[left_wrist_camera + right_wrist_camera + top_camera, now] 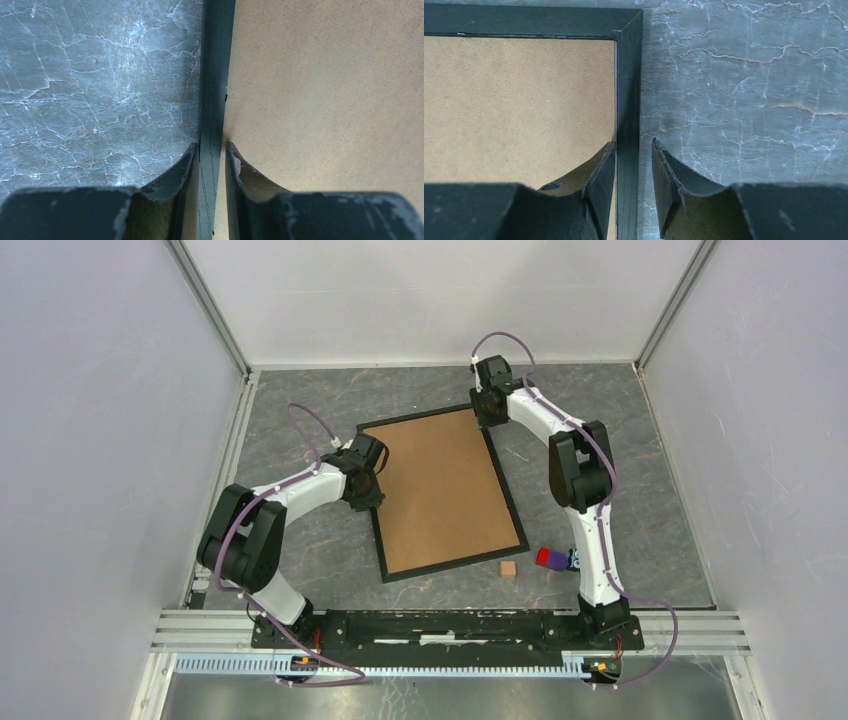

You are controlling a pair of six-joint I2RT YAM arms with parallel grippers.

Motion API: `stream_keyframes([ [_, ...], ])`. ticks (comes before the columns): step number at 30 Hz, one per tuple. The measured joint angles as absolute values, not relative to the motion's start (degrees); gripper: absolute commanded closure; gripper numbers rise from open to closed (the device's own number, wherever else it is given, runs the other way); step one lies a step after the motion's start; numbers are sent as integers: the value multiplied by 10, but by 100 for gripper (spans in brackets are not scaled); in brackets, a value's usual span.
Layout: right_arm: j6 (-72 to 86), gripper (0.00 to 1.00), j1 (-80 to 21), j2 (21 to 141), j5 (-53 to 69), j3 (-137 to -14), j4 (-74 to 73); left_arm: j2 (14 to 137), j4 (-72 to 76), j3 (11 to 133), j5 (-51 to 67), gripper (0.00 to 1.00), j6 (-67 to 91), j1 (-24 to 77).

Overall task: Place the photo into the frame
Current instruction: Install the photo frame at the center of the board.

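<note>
The left arm (pixel 305 488) and the right arm (pixel 595 540) look the same: white rounded links between bulky black joint housings. A thin purple cable (pixel 312 435) runs in loops along the left one, and a second purple cable (pixel 505 337) along the right one. Both are fixed on one long black base bar (pixel 400 625). The left fingers (pixel 175 176) and the right fingers (pixel 671 175) are dark and tapered, with the paint scratched pale at some edges.

The frame (pixel 628 90) lies on the table (pixel 650 440), backing board (pixel 445 490) inside it. The left hand (pixel 212 147) straddles its left rail, the right hand (pixel 634 145) its right rail by the far corner. A block (pixel 508 568) lies near its near-right corner.
</note>
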State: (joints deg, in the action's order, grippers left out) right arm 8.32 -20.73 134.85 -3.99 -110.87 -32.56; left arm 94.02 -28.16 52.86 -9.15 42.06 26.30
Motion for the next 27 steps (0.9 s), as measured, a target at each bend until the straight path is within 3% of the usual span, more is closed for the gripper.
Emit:
stream_keyframes([
  [5, 74, 53, -217, 1365, -63, -1152, -364, 940, -282, 529, -91, 98, 421, 263],
  [12, 81, 30, -205, 1369, 43, -1170, -381, 940, -282, 529, -88, 98, 420, 261],
  [17, 88, 22, -191, 1269, 86, -1051, -366, 940, -282, 529, -87, 98, 420, 260],
  [27, 81, 21, -187, 952, 102, -700, -300, 932, -267, 516, -77, 98, 420, 255],
])
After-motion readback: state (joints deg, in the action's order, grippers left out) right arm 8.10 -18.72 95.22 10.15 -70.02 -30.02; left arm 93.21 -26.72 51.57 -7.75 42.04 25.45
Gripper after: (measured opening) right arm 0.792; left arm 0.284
